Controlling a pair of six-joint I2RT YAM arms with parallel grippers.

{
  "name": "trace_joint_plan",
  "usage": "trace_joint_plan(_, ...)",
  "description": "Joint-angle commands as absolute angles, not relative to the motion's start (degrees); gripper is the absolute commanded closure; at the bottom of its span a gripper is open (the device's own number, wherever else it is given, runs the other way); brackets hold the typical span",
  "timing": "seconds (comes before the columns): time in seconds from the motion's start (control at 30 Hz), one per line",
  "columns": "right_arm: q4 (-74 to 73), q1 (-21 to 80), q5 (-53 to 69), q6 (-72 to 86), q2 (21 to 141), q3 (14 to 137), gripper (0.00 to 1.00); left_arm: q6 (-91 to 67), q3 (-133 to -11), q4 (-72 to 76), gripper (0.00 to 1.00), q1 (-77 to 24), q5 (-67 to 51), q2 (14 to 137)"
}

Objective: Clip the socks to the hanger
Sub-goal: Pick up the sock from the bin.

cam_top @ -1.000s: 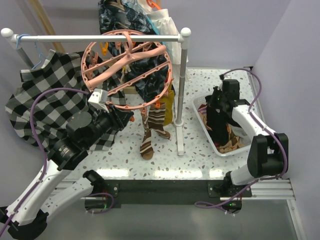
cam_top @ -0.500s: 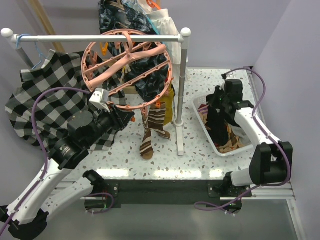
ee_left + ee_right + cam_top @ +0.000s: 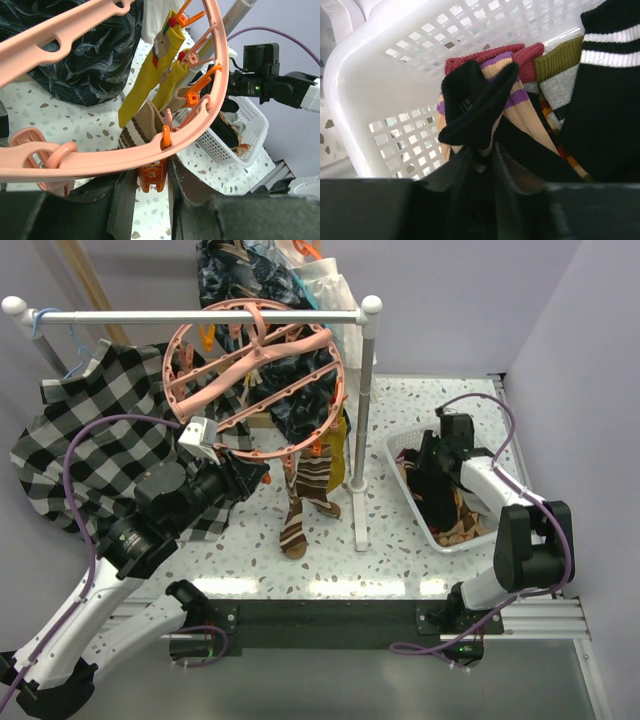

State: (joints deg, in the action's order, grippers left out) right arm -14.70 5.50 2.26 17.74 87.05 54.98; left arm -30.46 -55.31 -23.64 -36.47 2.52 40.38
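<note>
The salmon-pink round hanger (image 3: 262,352) hangs from the rail, and its rim (image 3: 100,160) crosses the left wrist view. My left gripper (image 3: 150,172) is shut on an orange clip (image 3: 151,176) under that rim. A mustard yellow sock (image 3: 145,80) and a brown striped sock (image 3: 142,125) hang clipped beside it. More socks lie in the white basket (image 3: 405,445). My right gripper (image 3: 487,150) is down in the basket, jaws a little apart. A bunched black sock (image 3: 475,110) rests at its tips over a purple-striped one.
The white rail (image 3: 200,316) and its post (image 3: 362,440) stand mid-table. A black-and-white checkered shirt (image 3: 90,450) hangs at the left beside my left arm. Dark patterned cloth (image 3: 240,275) hangs behind the rail. A black sock with white stripes (image 3: 605,100) fills the basket's right.
My right gripper has moved lower into the basket and its jaws have parted. The left gripper and the hanger have stayed still.
</note>
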Motion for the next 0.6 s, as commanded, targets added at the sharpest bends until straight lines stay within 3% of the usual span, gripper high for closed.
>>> trace_joint_plan(0.0,-11.7,5.2,0.6,16.1,86.7,55.1,0.66,-30.8,-57.7,-21.6,1.00,-36.4,1.9,40.4)
trace_joint_plan(0.57,-10.2,4.2,-7.0,17.8,80.5,53.0,0.67,-31.2,-57.6,-21.3,1.00,-36.4,1.7,40.1)
